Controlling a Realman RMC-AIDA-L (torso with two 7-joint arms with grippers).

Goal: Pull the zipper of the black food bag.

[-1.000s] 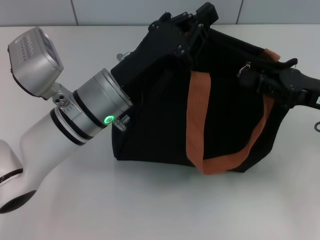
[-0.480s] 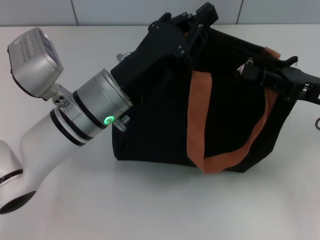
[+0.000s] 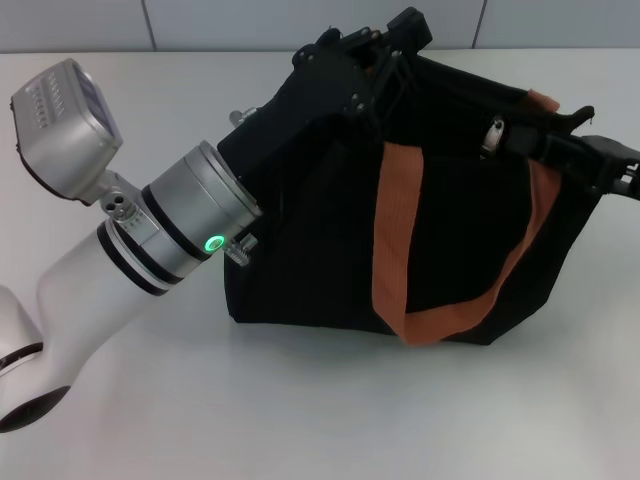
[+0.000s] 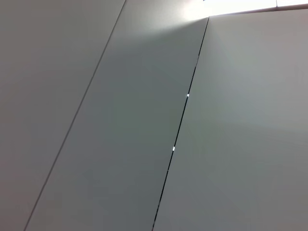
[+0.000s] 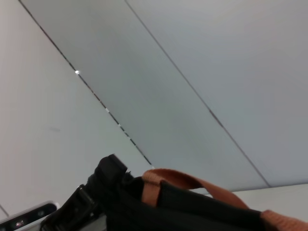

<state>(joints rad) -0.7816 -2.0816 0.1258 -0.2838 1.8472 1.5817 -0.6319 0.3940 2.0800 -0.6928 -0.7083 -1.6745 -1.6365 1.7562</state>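
Observation:
The black food bag stands on the white table, its orange-brown straps hanging down the front. The zipper's silver pull tab sits on the bag's top edge toward the right. My left gripper is at the bag's upper left corner and shut on the fabric there. My right gripper reaches in from the right, level with the top edge and just right of the tab. The right wrist view shows the bag's top, a strap and the left gripper beyond.
The white table stretches in front of the bag and to its left, where my left arm crosses it. A tiled wall runs behind. Only wall panels show in the left wrist view.
My right gripper has moved to the right along the bag's top edge. The silver tab has shifted only slightly right. The left arm and the bag's left corner have barely moved.

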